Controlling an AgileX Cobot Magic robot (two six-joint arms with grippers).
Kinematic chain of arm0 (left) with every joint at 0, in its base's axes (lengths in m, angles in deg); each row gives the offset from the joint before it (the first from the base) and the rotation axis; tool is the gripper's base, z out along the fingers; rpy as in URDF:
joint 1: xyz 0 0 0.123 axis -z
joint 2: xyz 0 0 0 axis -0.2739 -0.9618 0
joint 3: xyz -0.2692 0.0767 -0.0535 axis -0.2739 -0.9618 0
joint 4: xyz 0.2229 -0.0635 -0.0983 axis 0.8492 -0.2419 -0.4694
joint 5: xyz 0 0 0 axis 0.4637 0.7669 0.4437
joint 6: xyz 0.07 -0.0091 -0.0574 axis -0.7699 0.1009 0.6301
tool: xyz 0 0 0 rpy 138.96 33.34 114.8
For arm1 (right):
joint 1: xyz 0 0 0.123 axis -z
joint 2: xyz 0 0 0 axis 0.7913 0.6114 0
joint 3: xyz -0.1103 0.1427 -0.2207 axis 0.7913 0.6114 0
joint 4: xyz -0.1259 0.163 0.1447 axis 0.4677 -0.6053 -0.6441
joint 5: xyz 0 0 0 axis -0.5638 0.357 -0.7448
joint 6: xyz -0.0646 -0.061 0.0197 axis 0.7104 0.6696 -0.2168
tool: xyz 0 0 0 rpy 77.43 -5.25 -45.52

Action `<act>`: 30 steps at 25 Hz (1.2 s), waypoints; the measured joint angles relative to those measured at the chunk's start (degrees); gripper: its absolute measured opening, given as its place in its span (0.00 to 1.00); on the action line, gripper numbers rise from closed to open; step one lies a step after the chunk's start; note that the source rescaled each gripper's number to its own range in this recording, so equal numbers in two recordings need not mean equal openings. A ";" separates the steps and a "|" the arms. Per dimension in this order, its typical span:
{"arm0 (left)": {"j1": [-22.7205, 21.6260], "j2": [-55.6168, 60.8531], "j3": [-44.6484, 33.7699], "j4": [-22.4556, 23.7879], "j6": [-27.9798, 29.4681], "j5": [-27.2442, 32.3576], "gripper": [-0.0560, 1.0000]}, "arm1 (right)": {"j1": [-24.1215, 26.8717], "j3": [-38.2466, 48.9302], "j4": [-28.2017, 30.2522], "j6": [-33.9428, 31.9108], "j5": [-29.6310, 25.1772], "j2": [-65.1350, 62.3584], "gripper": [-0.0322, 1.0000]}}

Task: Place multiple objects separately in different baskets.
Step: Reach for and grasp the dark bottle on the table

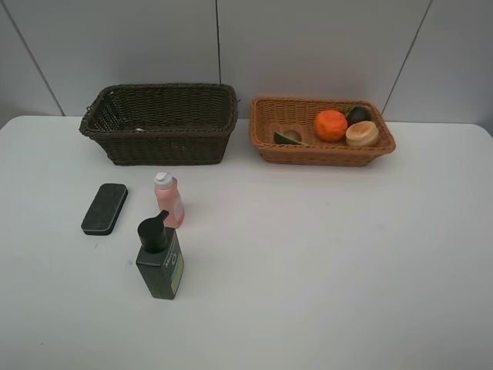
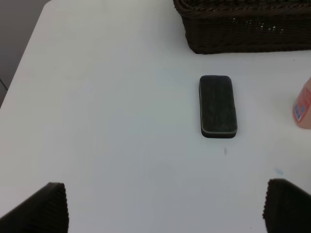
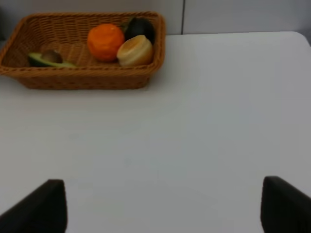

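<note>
We are sizing up the eraser (image 2: 218, 107), lying flat on the worktop (image 2: 121, 121) just left of the pink bottle (image 1: 169, 200), as likely light, stiff and best pinched across its narrow width, the left claw (image 2: 166, 206) and right claw (image 3: 163, 204) both gaping wide, empty.

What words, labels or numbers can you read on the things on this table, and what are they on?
Nothing is readable.
Dark-green pump bottle: light green label, too blurred to read.
Pink bottle: blue and red label patch, too blurred to read.
Black eraser block, dark brown basket, tan basket: no markings visible.
</note>
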 joint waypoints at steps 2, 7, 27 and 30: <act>0.00 0.00 0.00 0.00 0.00 0.00 1.00 | 1.74 0.00 0.39 -0.39 0.00 0.00 1.00; 0.00 0.00 0.00 0.00 0.00 0.00 1.00 | 4.28 0.00 0.60 -0.63 0.00 0.00 1.00; 0.00 0.00 0.00 0.00 0.00 0.00 1.00 | 4.28 0.00 0.60 -0.63 0.00 0.00 1.00; 0.00 0.00 0.00 0.00 0.00 0.00 1.00 | 4.28 0.00 0.60 -0.63 0.00 0.00 1.00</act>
